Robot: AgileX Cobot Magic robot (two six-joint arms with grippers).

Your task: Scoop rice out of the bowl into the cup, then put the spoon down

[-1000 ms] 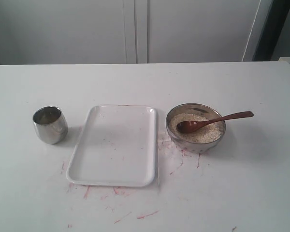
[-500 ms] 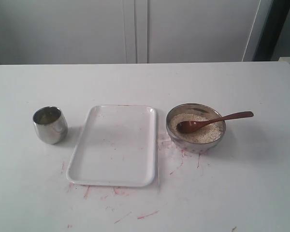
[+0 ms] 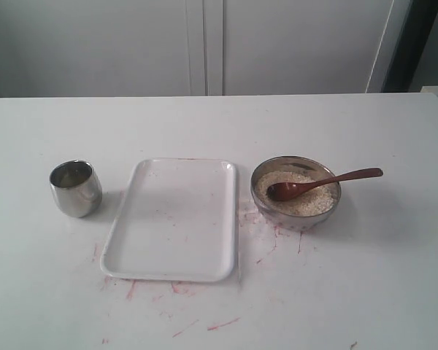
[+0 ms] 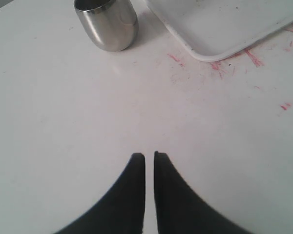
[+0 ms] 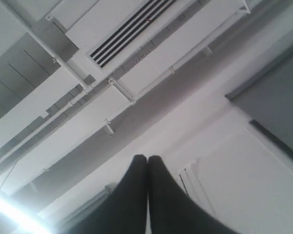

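Note:
The shiny metal bowl stands right of centre, filled with pale rice. The dark reddish-brown wooden spoon rests in it, scoop on the rice and handle sticking out over the right rim. The steel cup stands at the left and also shows as the cup in the left wrist view. My left gripper hovers over bare table short of the cup, fingers nearly together and holding nothing. My right gripper points up at the ceiling, shut and empty. Neither gripper appears in the exterior view.
A flat white rectangular tray lies between cup and bowl; the tray's corner shows in the left wrist view. Red smears mark the white table around the tray and bowl. White cabinet doors stand behind the table.

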